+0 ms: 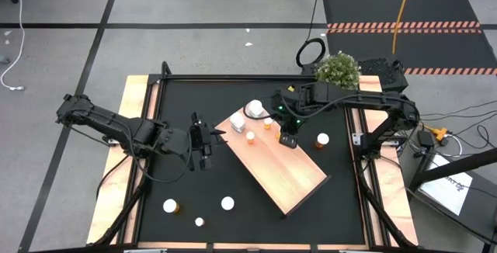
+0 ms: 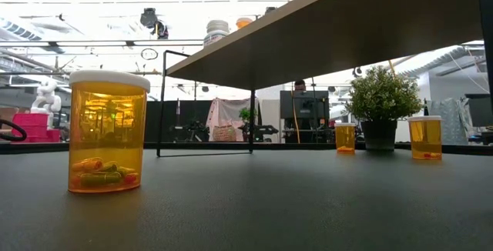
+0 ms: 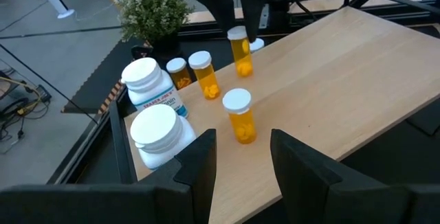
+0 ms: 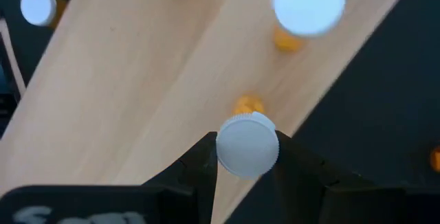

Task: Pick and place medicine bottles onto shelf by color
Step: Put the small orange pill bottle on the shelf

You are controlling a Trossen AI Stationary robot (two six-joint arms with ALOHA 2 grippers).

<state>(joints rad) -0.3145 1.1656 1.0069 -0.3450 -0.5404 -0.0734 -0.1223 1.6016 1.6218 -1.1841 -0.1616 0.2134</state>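
Placing step: right end effector (image 4: 246, 157) is clamping an orange bottle (image 4: 247, 143) by its white cap, holding it over the shelf (image 1: 283, 164) edge nearest the plant. Left end effector (image 3: 240, 157) is waiting beside the shelf, fingers apart and empty. Next move likely calls for lowering beside the other orange bottles, then releasing.

Even bright overhead light, soft shadows, blown-out ceiling in low view, right wrist view blurred
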